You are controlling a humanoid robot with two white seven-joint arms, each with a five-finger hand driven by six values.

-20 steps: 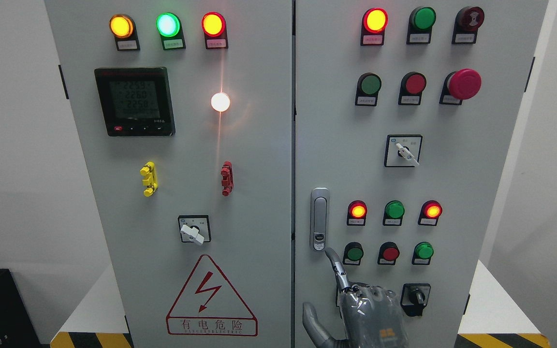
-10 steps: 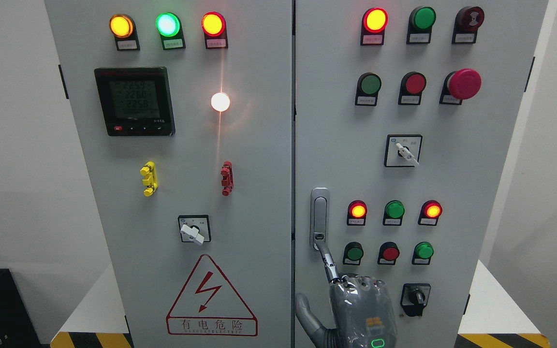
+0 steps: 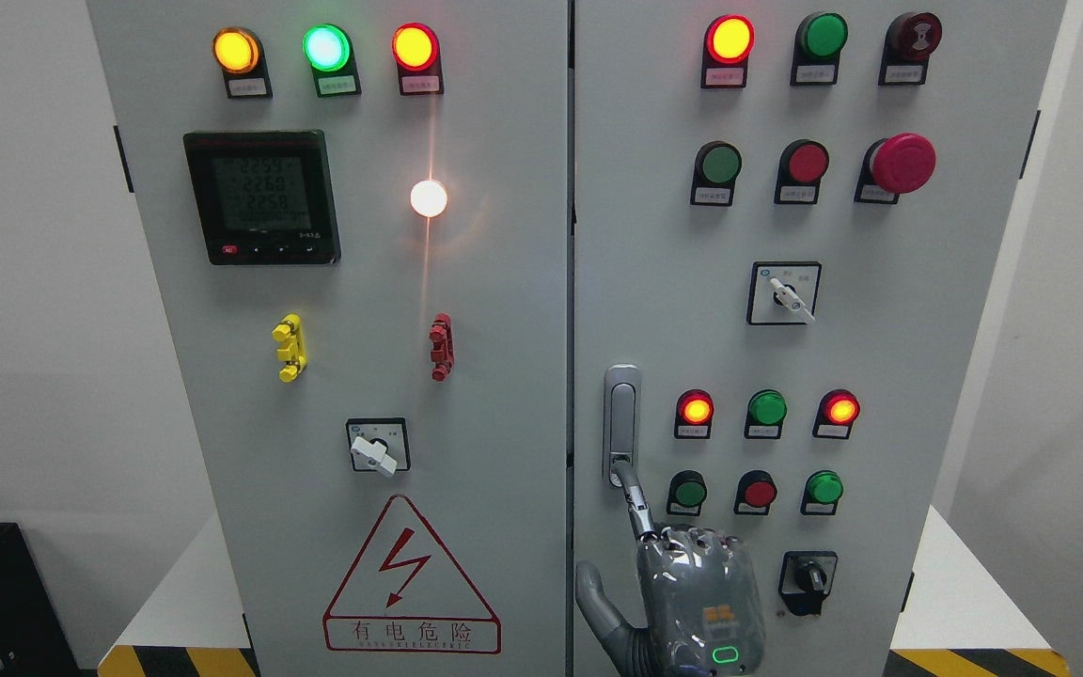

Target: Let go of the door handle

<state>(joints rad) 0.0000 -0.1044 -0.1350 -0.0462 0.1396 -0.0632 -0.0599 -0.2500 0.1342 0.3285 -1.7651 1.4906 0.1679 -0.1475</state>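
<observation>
On the right cabinet door (image 3: 880, 357) the door handle (image 3: 621, 423) stands upright near its left edge. Our right hand (image 3: 692, 602) holds nothing, index fingertip (image 3: 626, 470) pressing its lower button. If it slips right, we may hit the green pushbutton (image 3: 689, 491).

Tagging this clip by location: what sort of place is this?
Likely an electrical or plant room: a grey control cabinet with indicator lamps, a digital meter and a high-voltage warning sign.
</observation>
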